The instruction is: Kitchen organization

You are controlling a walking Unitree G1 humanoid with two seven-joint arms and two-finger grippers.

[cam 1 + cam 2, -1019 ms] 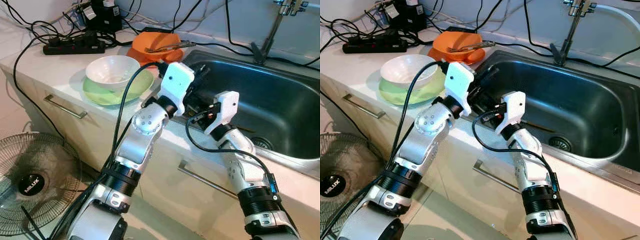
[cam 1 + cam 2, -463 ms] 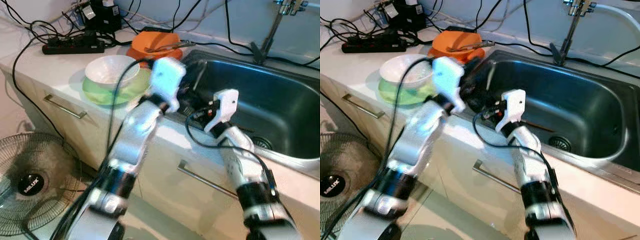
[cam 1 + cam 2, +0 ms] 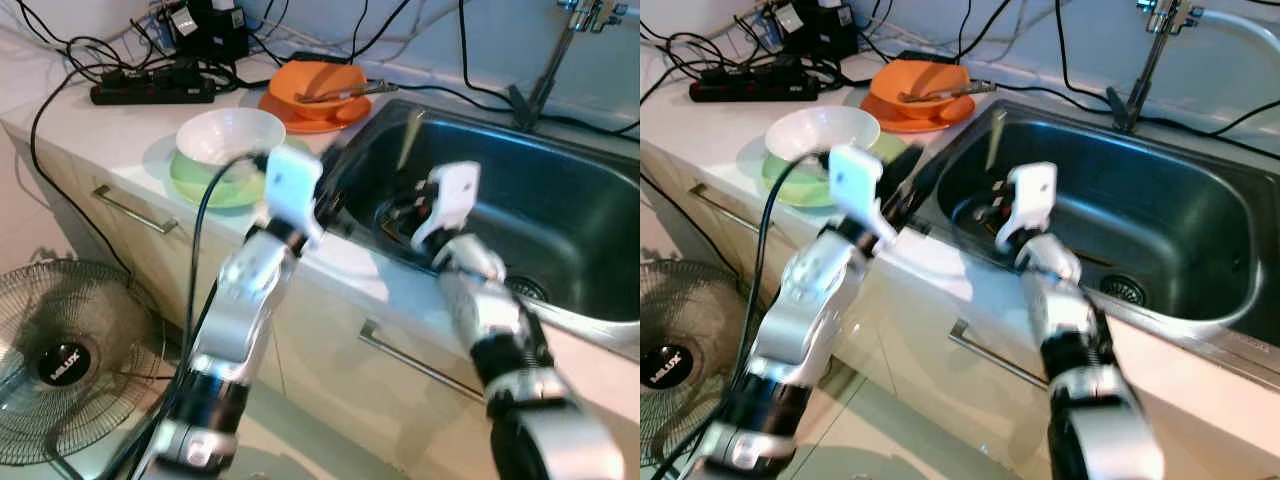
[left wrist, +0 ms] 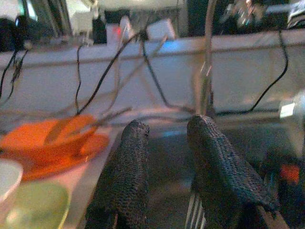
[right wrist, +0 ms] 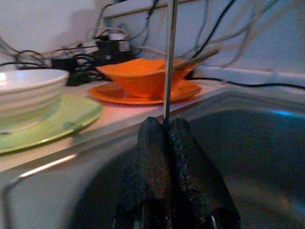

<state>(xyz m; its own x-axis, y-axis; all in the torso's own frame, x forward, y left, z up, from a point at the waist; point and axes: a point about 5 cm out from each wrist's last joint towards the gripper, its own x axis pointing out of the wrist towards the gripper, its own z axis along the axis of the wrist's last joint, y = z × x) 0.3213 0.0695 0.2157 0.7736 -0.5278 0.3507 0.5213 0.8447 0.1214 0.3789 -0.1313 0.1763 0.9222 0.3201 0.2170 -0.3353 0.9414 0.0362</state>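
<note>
Between right fingers [image 5: 155, 157], a thin, cut-off utensil handle [image 5: 168, 62].

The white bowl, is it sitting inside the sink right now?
No, the white bowl rests on a green plate on the counter, to the left of the sink.

Floor fan [image 3: 65, 365] – power strip [image 3: 150, 93], cables.

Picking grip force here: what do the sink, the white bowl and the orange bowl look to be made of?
The sink looks like brushed stainless steel: grey, with soft metallic reflections. The white bowl seems glazed ceramic, glossy and thick-rimmed, though melamine is possible. The orange bowl looks like plastic or melamine: uniform colour with a dull sheen.
</note>
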